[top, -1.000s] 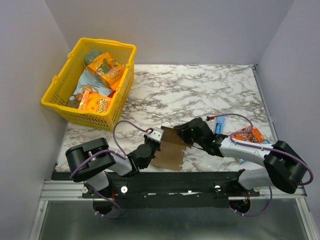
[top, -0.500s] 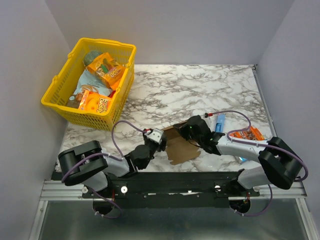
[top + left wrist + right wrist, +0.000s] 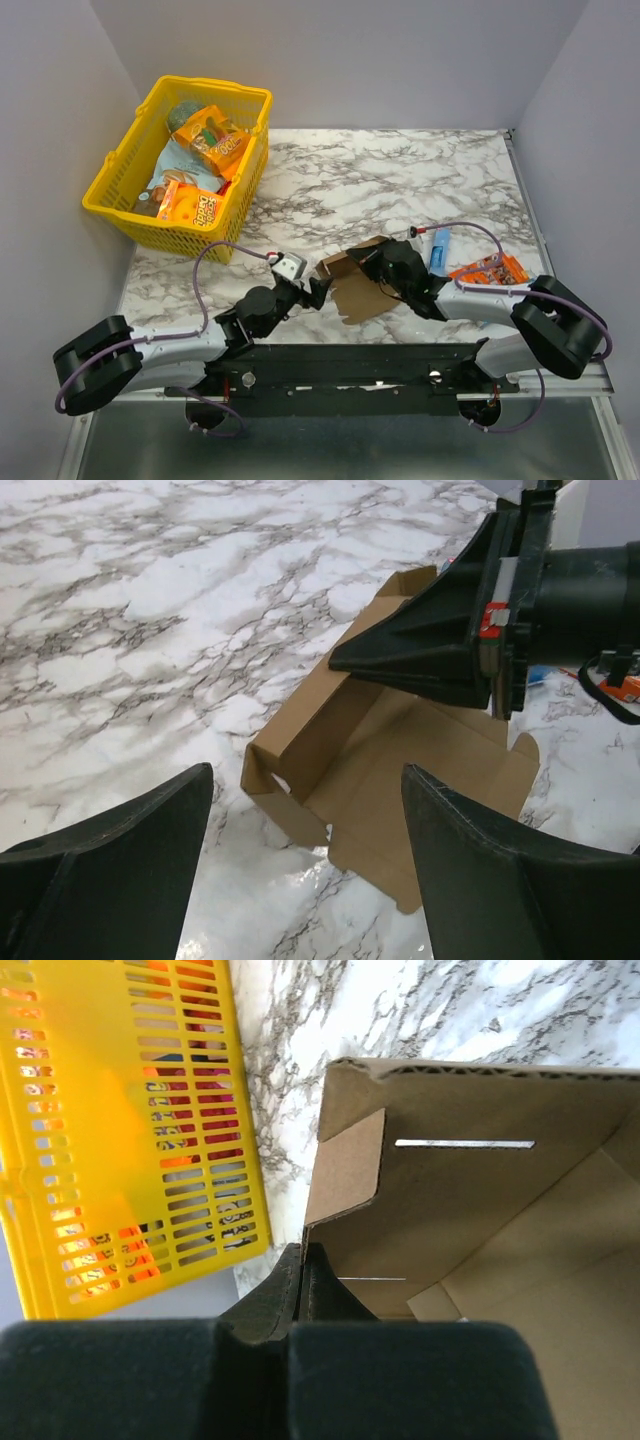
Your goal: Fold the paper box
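Observation:
The paper box [image 3: 358, 292], plain brown cardboard partly unfolded, lies near the table's front edge between the two arms. In the left wrist view the paper box [image 3: 410, 755] shows one side wall raised and a flat panel towards me. My left gripper [image 3: 314, 291] stands open just left of it, and in its own view the left gripper [image 3: 305, 780] has both fingers wide apart and is holding nothing. My right gripper [image 3: 378, 262] is shut on the raised wall, and the right gripper [image 3: 303, 1255] pinches that wall's edge of the paper box [image 3: 460, 1200].
A yellow basket [image 3: 118, 170] full of snack packets stands at the back left; the same yellow basket [image 3: 90, 1140] fills the left of the right wrist view. A slim blue packet [image 3: 438, 252] and an orange packet [image 3: 492, 270] lie right of the box.
My left gripper has let go of the box, opened wide and risen a little. The right gripper has closed on the box's wall and lifted it upright.

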`<state>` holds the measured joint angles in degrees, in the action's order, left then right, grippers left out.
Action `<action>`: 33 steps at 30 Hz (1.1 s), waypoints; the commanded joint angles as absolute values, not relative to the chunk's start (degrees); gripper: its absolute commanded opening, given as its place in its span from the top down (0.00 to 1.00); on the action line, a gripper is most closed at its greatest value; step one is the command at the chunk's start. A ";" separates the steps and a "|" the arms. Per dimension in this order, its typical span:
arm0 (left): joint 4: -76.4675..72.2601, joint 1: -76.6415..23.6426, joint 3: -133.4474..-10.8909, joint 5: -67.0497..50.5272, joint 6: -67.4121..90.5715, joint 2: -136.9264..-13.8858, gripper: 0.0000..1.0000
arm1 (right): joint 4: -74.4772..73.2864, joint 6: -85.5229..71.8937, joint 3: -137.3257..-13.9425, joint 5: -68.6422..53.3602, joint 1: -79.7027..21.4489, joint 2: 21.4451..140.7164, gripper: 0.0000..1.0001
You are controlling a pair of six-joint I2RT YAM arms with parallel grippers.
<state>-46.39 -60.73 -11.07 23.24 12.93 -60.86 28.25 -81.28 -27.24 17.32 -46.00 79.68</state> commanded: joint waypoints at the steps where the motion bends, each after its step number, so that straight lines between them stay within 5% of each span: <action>1: -40.26 -55.47 -7.74 16.01 19.16 -60.02 0.15 | 31.72 -78.75 -26.28 18.81 -45.62 78.14 1.00; 14: -43.24 -49.31 -12.22 5.19 19.78 -69.25 0.24 | 50.01 -71.10 -16.26 19.86 -45.62 79.01 1.00; 27: -48.95 -49.13 -16.70 -1.67 13.54 -79.89 0.50 | 48.87 -70.23 -16.00 19.86 -45.62 77.96 0.99; 33: -46.59 -46.67 -13.80 -3.06 12.92 -74.37 0.45 | 48.17 -70.84 -15.56 20.30 -45.53 77.52 1.00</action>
<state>-46.61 -48.66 -15.35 0.62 14.50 -78.48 49.19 -72.34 -16.53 17.56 -46.00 78.28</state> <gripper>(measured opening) 0.504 0.012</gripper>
